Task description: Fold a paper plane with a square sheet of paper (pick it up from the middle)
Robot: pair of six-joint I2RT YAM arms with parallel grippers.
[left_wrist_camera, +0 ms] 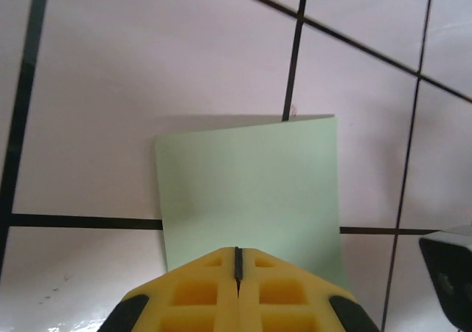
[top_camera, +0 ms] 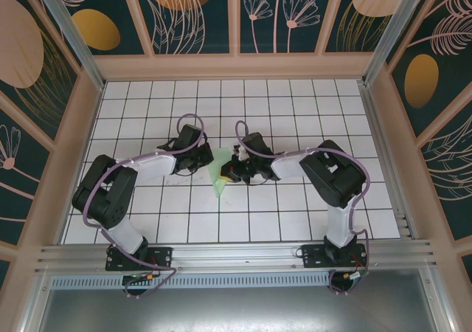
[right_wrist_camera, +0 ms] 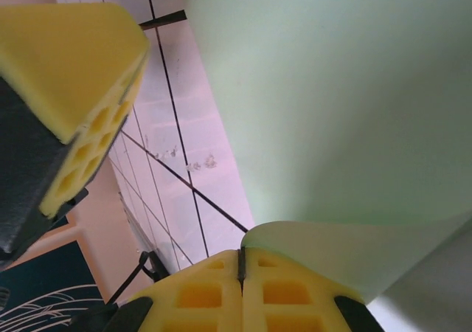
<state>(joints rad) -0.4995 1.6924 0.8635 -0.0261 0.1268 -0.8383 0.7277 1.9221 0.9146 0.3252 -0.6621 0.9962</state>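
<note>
The sheet of paper (top_camera: pixel 220 175) is in the middle of the desk (top_camera: pixel 295 103), between the two hands, and it seems to be folded at least once. In the left wrist view it lies as a pale green rectangle with a straight far edge. The left hand (left_wrist_camera: pixel 237 262) has its fingers pressed together, with the tips on the near edge of the paper. Most likely this holds that side flat on the tiles, though one cannot tell if it pinches the edge or only presses on it. The right hand (right_wrist_camera: pixel 241 262) is closed too and pinches a curled border of the sheet, which rises from its tips like a wide green wall — probably to bring this flap over for the next fold.
</note>
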